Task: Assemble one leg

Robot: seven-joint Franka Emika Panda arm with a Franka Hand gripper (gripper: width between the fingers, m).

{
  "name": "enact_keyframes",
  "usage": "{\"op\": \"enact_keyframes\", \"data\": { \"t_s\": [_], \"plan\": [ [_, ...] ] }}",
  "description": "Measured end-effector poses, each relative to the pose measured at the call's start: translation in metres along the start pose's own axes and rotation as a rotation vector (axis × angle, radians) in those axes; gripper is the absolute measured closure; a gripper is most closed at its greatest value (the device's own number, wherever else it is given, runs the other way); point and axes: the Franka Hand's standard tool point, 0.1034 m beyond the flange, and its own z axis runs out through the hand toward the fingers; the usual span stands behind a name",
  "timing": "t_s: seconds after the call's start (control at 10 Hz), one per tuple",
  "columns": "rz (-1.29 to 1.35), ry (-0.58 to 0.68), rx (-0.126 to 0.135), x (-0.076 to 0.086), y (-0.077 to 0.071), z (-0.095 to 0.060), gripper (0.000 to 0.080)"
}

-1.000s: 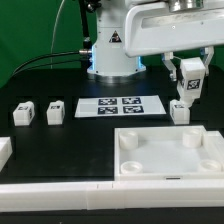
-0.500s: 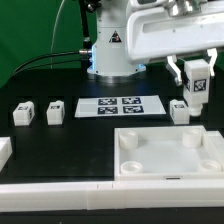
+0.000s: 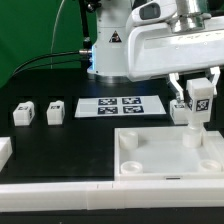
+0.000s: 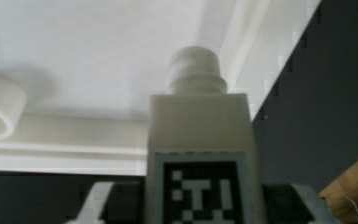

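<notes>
My gripper (image 3: 200,92) is shut on a leg (image 3: 201,101), a small white post with a black-and-white tag, and holds it upright in the air just above the far right corner of the large white tray (image 3: 160,160). A round corner socket (image 3: 192,140) lies just below the held leg. In the wrist view the gripper (image 4: 201,206) clamps the leg (image 4: 197,125) at its tag, and the leg's round peg (image 4: 195,67) points at the tray's white surface (image 4: 87,55). A second leg (image 3: 179,112) lies on the table just behind the tray.
Two more legs (image 3: 24,113) (image 3: 56,111) lie at the exterior view's left. The marker board (image 3: 120,105) lies in the middle. A white block (image 3: 4,152) sits at the left edge, and a long white bar (image 3: 60,195) lies along the front. The arm's base (image 3: 112,50) is at the back.
The gripper has carried the leg towards the exterior view's right and lower, from beside the second leg to over the tray's far right corner.
</notes>
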Motion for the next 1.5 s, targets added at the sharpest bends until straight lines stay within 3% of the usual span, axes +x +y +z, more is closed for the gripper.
{"op": "enact_keyframes", "data": {
  "t_s": [0.3, 0.8, 1.1, 1.5],
  "plan": [
    [-0.025, 0.013, 0.003, 0.015, -0.002, 0.003, 0.0509],
    [-0.050, 0.031, 0.001, 0.008, -0.001, 0.009, 0.0509],
    [-0.088, 0.029, 0.005, 0.029, 0.000, 0.023, 0.0509],
    [-0.089, 0.033, 0.010, 0.037, -0.003, 0.034, 0.0509]
  ]
}}
